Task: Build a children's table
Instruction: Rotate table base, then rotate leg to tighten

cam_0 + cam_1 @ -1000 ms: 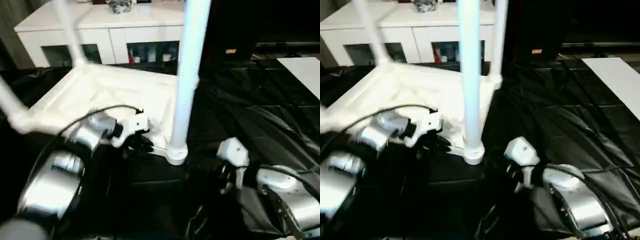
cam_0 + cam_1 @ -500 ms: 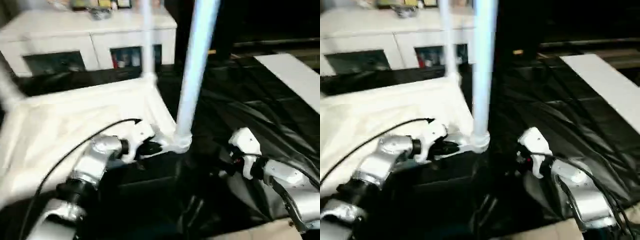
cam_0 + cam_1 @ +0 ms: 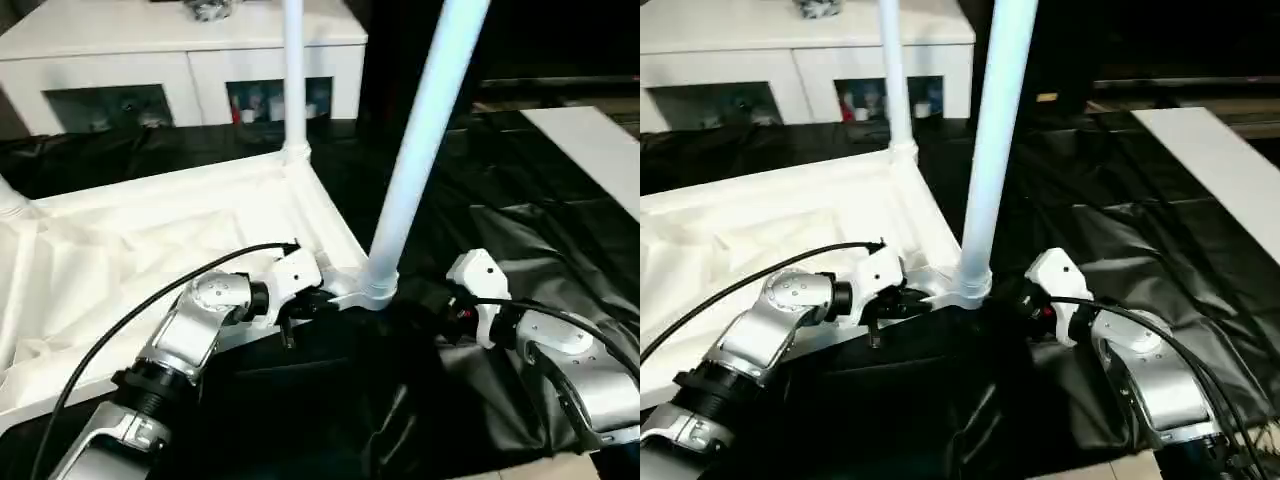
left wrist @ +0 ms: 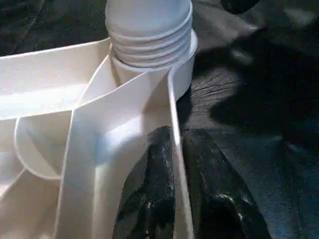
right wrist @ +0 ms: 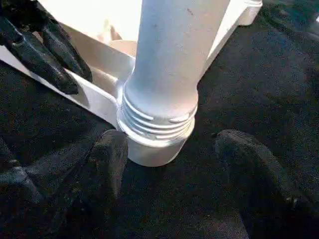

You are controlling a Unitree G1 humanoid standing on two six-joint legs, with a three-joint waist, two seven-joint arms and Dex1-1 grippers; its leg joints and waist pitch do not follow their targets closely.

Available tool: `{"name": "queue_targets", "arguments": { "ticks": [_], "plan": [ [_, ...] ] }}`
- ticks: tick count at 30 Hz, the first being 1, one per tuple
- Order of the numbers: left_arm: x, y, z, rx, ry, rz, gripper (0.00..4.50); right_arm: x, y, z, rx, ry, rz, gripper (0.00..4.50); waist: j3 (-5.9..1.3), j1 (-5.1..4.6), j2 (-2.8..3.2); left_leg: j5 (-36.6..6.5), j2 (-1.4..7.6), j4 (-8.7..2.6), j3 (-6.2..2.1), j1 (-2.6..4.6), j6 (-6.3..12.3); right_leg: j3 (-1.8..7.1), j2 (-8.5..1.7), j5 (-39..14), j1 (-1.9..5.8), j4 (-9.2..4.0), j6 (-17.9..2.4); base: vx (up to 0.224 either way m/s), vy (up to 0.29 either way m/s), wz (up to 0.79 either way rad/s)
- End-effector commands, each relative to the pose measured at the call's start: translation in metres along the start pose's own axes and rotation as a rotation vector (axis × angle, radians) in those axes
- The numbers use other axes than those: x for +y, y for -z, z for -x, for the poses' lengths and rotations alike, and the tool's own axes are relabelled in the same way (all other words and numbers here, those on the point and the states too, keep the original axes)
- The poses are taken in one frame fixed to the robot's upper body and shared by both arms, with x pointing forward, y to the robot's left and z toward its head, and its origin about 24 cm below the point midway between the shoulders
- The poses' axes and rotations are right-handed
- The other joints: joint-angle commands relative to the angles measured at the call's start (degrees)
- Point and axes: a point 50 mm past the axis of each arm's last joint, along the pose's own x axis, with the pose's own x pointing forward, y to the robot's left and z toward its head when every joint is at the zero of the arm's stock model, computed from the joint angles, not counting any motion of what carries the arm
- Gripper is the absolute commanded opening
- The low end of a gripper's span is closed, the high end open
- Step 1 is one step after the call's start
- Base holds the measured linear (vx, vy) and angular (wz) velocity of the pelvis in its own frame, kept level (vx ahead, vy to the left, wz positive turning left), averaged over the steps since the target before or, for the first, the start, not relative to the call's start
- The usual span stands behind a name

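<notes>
Left gripper [image 4: 172,199] pinches tabletop [image 3: 150,250] rim wall by corner socket [image 5: 157,144]. Right gripper [image 5: 169,169] spread wide round leg [image 5: 172,64] base, threads showing. Next, prob: close & twist leg home.

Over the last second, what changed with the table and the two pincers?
The right pincer has come in to the near corner socket, its fingers open on either side of it. The near leg now tilts right instead of standing nearly upright. The left pincer stays clamped on the tabletop's rim beside that socket; the camera itself shifted.
</notes>
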Motion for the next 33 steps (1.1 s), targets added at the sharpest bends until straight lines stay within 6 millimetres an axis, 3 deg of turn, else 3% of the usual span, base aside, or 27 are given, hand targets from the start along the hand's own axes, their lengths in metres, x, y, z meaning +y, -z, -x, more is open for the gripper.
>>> {"name": "queue_targets", "arguments": {
  "ticks": [1,7,12,13,14,16,18,20,21,26,29,33],
  "plan": [
    [0.001,0.013,0.001,0.073,0.001,0.024,0.58,-0.003,-0.005,0.0,-0.01,-0.011,0.021,3.11,-3.19,0.22,-1.11,-12.58,6.59,-5.44,-3.17,1.7,4.54,1.74,-4.14,-5.6,1.26,-3.41,-12.67,0.0,0.0,0.0],
    [0.003,0.013,0.005,0.074,-0.003,0.055,0.21,-0.006,-0.01,0.001,-0.043,-0.012,0.006,3.11,-2.9,-0.02,-1.13,-18.48,6.6,-5.87,-3.39,1.97,1.11,1.82,-4.03,-14.3,0.78,-4.0,-11.07,0.0,0.0,0.0],
    [-0.004,0.021,0.014,0.127,0.029,0.078,0.05,-0.008,-0.012,-0.001,-0.063,-0.028,-0.003,3.11,-2.84,-0.24,-1.31,-19.46,6.62,-5.99,-3.59,1.78,0.15,1.91,-4.22,-15.69,0.78,-4.01,-10.45,0.0,0.0,0.0],
    [-0.005,0.022,0.015,0.134,0.031,0.082,0.05,-0.009,-0.013,-0.002,-0.069,-0.029,-0.008,3.11,-2.82,-0.32,-1.74,-19.28,6.63,-5.97,-3.56,1.73,0.25,1.89,-4.2,-15.69,0.75,-4.05,-10.5,0.0,0.0,0.0],
    [-0.006,0.023,0.016,0.144,0.027,0.08,0.05,-0.01,-0.014,-0.004,-0.075,-0.034,-0.014,3.11,-2.76,-0.23,-1.47,-19.12,6.56,-5.99,-3.56,1.79,0.19,1.9,-4.08,-15.91,0.65,-4.08,-10.48,0.0,0.0,0.0],
    [-0.006,0.024,0.016,0.149,0.025,0.07,0.01,-0.011,-0.014,-0.008,-0.083,-0.04,-0.041,3.28,-2.81,-0.25,-1.81,-19.72,6.55,-5.91,-3.36,2.09,-0.16,1.93,-3.91,-15.59,0.41,-4.13,-10.75,0.0,0.0,0.0],
    [-0.007,0.022,0.014,0.133,0.027,0.038,0.01,-0.012,-0.016,-0.016,-0.104,-0.072,-0.085,3.28,-2.97,-0.22,-1.72,-18.76,6.5,-5.84,-3.38,2.06,-0.02,1.89,-3.91,-13.49,0.49,-3.85,-11.33,0.0,0.0,0.0],
    [-0.008,0.02,0.013,0.12,0.032,0.036,0.0,-0.011,-0.017,-0.019,-0.12,-0.099,-0.113,3.56,-3.09,-0.13,-1.69,-17.48,6.53,-5.79,-3.28,2.08,0.3,1.87,-3.85,-11.13,0.64,-3.64,-11.88,0.0,0.0,0.0],
    [-0.009,0.016,0.011,0.107,0.034,0.032,0.0,-0.008,-0.019,-0.023,-0.135,-0.149,-0.143,3.62,-3.07,-0.13,-2.04,-17.08,6.52,-5.75,-3.18,2.06,0.64,1.87,-3.81,-10.32,0.68,-3.6,-12.15,0.0,0.0,0.0],
    [-0.008,0.011,0.008,0.098,0.04,0.013,0.0,-0.003,-0.017,-0.027,-0.094,-0.246,-0.125,3.97,-3.38,0.54,-1.95,-10.85,6.56,-5.26,-2.91,1.98,3.12,1.69,-3.89,-2.95,1.23,-2.77,-13.98,0.0,0.0,0.0],
    [-0.007,0.008,0.007,0.096,0.048,0.002,0.0,-0.007,-0.013,-0.034,-0.055,-0.232,-0.084,4.33,-3.39,0.81,-2.09,-10.38,6.47,-5.14,-2.79,2.05,3.27,1.61,-3.9,-3.5,1.18,-2.75,-14.51,0.0,0.0,0.0],
    [-0.005,0.008,0.007,0.102,0.046,-0.004,0.0,-0.012,-0.011,-0.044,-0.025,-0.194,-0.058,4.33,-3.34,1.01,-1.89,-12.19,6.41,-5.24,-2.79,2.26,1.79,1.66,-3.78,-6.08,1.0,-2.89,-14.3,0.0,0.0,0.0]
  ]
}}
